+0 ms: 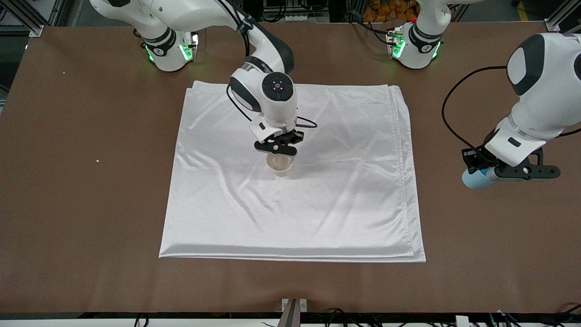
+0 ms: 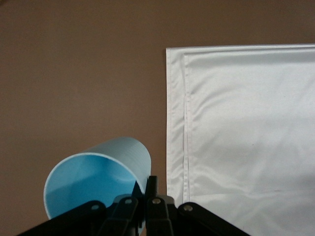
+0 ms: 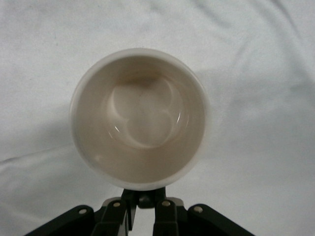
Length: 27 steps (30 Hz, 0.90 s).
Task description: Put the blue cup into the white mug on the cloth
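Note:
The white mug [image 1: 280,165] is held upright above the cloth [image 1: 340,204] near its middle. My right gripper [image 1: 279,152] is just above it, and in the right wrist view [image 3: 146,196] its fingers are closed at the mug's [image 3: 140,118] near side; the mug is empty. My left gripper [image 1: 482,171] is shut on the blue cup [image 1: 474,178] and holds it tilted above the bare table, off the cloth toward the left arm's end. In the left wrist view the gripper [image 2: 144,184] pinches the cup's [image 2: 98,172] wall, one finger inside and one outside.
The brown table [image 1: 91,204] surrounds the cloth on all sides. The cloth's edge [image 2: 177,123] lies close beside the held cup. A small crumb [image 1: 97,160] lies on the table toward the right arm's end. Both arm bases stand along the table's edge farthest from the front camera.

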Each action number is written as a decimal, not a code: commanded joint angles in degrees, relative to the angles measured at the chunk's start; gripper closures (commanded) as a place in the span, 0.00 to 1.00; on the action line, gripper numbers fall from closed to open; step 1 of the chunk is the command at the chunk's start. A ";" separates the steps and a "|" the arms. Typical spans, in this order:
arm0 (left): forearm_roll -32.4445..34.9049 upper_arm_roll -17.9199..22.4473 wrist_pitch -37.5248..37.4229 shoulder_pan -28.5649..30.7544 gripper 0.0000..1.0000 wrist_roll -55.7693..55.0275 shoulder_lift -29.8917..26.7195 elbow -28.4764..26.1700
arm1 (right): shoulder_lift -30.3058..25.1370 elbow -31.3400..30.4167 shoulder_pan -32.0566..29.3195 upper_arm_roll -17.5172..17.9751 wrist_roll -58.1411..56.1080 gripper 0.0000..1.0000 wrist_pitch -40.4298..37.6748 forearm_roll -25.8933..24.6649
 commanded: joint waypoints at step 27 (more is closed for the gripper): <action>1.35 -3.43 -3.61 -0.51 1.00 -0.94 0.59 2.08 | 4.18 4.99 -1.68 3.43 6.84 0.00 2.63 -6.20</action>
